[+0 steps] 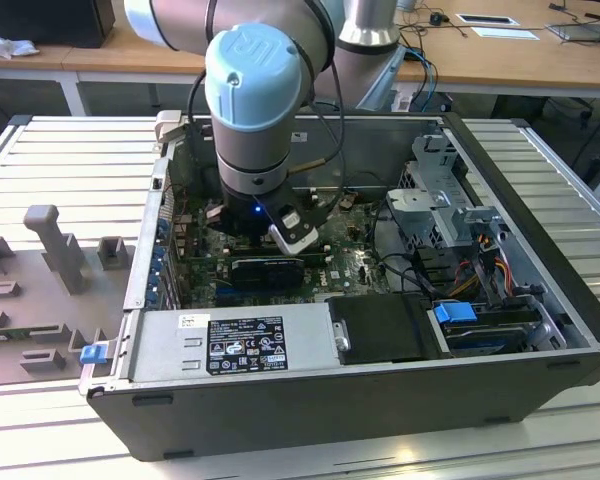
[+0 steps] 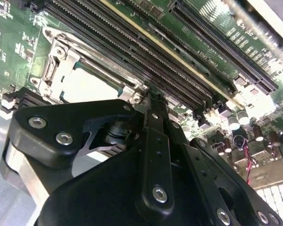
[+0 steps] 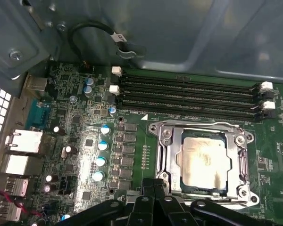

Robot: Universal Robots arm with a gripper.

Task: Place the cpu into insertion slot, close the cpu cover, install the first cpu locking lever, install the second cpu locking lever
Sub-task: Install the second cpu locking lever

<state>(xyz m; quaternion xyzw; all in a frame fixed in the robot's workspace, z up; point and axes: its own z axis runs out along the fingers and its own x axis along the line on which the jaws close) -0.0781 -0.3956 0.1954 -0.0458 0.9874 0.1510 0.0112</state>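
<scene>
The arm (image 1: pixel 255 100) reaches down into an open computer case (image 1: pixel 360 330) that lies on its side on a slatted metal table (image 1: pixel 40 140). Its wrist sits low over the green circuit board (image 1: pixel 350 265), just behind the long black card (image 1: pixel 268 268).

In the first wrist view the chip (image 3: pixel 203 162) lies flat in its socket (image 3: pixel 203 165), its pale metal face showing through the square window of the cover (image 3: pixel 238 155). The cover is down over it, and the silver frame hugs the chip on all sides. Thin lever rods run along the frame's edges, but I cannot tell whether they are latched. Four long black memory slots (image 3: pixel 188 94) run side by side just beyond the socket, with white clips at their ends.

The gripper (image 3: pixel 153 188) hovers right at the near edge of the socket frame. In the first wrist view its black fingers (image 3: pixel 146 207) look drawn close together, with nothing held between them. In the second wrist view the gripper (image 2: pixel 148 101) has its tip beside a corner of the cover (image 2: pixel 66 61), with the chip (image 2: pixel 87 84) showing pale just past it. Whether the tip actually touches the frame, I cannot tell.
</scene>
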